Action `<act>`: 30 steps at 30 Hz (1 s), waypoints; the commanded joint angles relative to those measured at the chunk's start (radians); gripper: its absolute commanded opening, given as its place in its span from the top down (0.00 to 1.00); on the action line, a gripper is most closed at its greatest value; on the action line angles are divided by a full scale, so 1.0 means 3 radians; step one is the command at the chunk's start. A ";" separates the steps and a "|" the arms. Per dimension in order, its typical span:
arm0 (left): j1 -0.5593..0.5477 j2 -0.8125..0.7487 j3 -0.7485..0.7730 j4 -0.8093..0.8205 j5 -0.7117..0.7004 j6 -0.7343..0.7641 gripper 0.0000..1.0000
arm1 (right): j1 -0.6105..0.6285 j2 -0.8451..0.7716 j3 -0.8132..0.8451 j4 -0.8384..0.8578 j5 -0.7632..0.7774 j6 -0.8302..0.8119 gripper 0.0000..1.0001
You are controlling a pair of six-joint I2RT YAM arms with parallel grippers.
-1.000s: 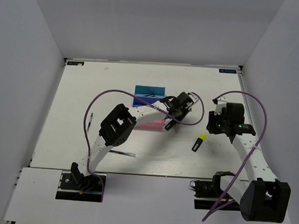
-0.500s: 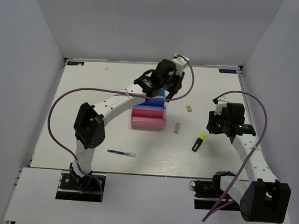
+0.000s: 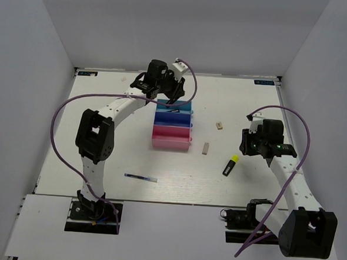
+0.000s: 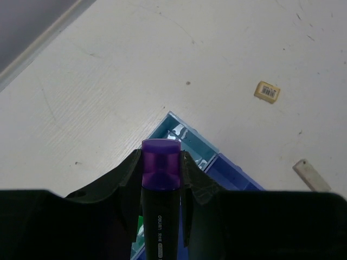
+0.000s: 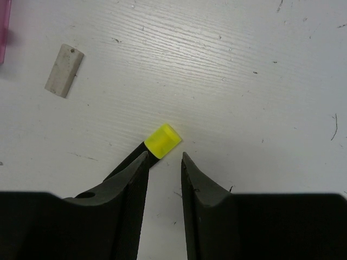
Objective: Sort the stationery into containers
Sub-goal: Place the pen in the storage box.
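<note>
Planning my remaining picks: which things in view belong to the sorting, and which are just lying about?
Part of the job:
- purple highlighter, held in the left fingers
- yellow highlighter
- labelled eraser
- plain eraser
- blue pen
- joined bins

Just lying about:
- purple cable
- blue corner sticker

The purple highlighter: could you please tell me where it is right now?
In the left wrist view the purple highlighter is gripped in the left end effector, over the teal bin at the far end of the bin row.
</note>
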 commanded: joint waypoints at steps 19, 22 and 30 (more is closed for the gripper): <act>0.0161 0.0253 -0.0273 0.0767 0.0846 0.0971 1.00 | -0.0006 0.0121 0.0112 0.0025 -0.0035 -0.0012 0.64; 0.0161 0.0330 -0.0279 0.0971 0.0753 0.0981 1.00 | -0.0006 0.0121 0.0107 0.0031 -0.0036 -0.0007 0.64; 0.0156 0.0422 -0.0309 0.1079 0.0656 0.0889 1.00 | -0.0011 0.0132 0.0117 0.0015 -0.0035 -0.0012 0.64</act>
